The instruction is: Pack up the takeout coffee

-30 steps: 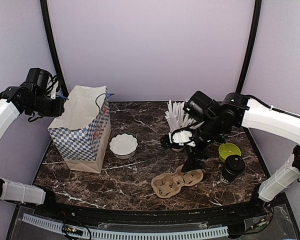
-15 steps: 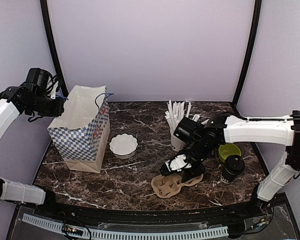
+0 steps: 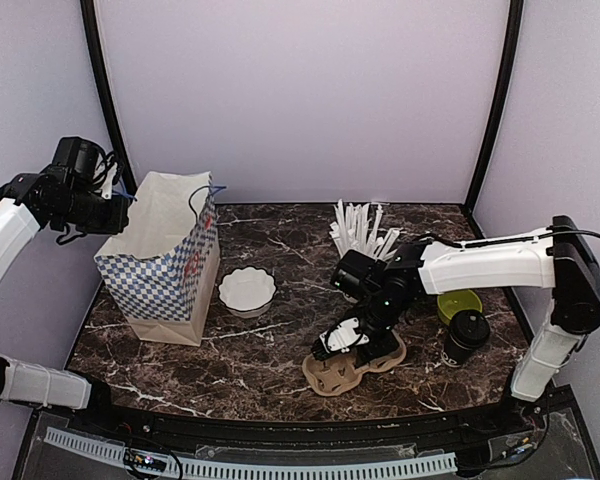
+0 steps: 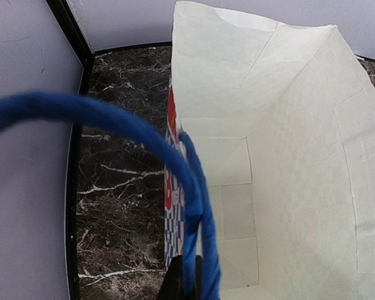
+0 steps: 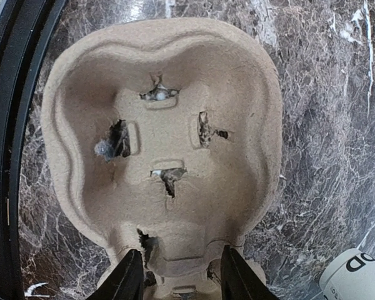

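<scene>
One takeout coffee (image 3: 466, 335), a black lidded cup, stands at the right front of the marble table. A brown pulp cup carrier (image 3: 350, 365) lies flat beside it, both wells empty. My right gripper (image 3: 348, 340) is down on the carrier. In the right wrist view the gripper (image 5: 180, 265) is closing on the narrow waist of the carrier (image 5: 162, 144), one black finger on each side. My left gripper (image 4: 187, 275) is shut on the blue rope handle (image 4: 194, 187) of the checkered paper bag (image 3: 165, 260), which stands open and empty at the left.
A lime-green bowl (image 3: 459, 301) sits just behind the coffee. A white cup of straws (image 3: 360, 240) stands behind the right arm. A white scalloped bowl (image 3: 247, 290) rests next to the bag. The table's black front rim (image 5: 6, 156) runs close to the carrier.
My right arm dropped from above the straw cup to the carrier, and its jaws went from wide open to partly closed around the carrier's waist. The left arm held still.
</scene>
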Robot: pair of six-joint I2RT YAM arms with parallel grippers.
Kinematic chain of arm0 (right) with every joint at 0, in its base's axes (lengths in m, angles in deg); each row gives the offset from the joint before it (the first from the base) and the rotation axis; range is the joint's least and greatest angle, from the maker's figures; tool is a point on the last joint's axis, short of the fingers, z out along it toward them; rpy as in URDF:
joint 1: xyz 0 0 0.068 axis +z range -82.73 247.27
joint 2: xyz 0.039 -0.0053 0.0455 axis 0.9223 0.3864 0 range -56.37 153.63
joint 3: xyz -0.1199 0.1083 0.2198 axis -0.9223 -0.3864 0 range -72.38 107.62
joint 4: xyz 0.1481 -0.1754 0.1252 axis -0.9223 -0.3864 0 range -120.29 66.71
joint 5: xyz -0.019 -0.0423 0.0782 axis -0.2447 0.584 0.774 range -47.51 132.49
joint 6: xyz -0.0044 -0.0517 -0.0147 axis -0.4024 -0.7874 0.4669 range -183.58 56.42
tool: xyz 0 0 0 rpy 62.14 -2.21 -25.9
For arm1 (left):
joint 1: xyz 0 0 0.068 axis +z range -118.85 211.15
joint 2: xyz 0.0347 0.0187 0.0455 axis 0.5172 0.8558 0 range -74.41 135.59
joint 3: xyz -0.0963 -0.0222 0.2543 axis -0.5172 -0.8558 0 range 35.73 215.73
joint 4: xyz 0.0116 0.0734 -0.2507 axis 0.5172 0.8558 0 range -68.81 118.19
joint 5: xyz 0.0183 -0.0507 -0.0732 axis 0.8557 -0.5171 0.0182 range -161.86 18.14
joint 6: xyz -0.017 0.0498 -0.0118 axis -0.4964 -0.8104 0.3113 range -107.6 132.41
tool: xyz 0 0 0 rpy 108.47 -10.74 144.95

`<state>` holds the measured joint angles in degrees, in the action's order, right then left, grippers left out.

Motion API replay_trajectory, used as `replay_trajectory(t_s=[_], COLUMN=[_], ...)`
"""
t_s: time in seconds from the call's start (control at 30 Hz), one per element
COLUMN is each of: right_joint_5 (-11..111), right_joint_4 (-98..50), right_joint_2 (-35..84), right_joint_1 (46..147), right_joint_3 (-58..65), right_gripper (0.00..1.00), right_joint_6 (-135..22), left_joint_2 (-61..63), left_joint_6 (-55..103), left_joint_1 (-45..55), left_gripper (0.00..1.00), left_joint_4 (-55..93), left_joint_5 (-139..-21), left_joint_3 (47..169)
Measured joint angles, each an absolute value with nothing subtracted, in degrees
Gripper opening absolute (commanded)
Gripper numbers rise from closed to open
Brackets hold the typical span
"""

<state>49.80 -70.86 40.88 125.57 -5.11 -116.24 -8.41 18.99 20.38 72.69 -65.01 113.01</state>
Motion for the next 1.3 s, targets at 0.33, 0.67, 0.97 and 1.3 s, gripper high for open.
replay_trajectory(t_s=[0.33,0.67,0.97,1.3], right_joint_5=[48.2,48.2,49.9,57.2], right_joint_4=[-70.2,-70.4,-74.5,-79.1], right_joint_2=[42.7,43.2,41.4,32.3], right_joint_1=[125.6,125.7,125.7,124.7], right_joint_3=[-5.1,-4.5,-1.0,12.2], right_gripper=[0.27,0.07,0.05,0.03], right_joint_6=[-116.2,-115.8,-114.0,-110.9], left_joint_2=[-8.4,-8.1,-7.7,-11.7], left_joint_6=[19.0,18.8,18.2,16.8], left_joint_1=[20.4,20.4,20.4,20.0], left_gripper=[0.00,0.00,0.00,0.00], left_joint_4=[72.7,72.7,75.0,72.9], left_joint_5=[-65.0,-65.0,-65.5,-81.2], left_joint_3=[112.5,112.5,120.5,131.1])
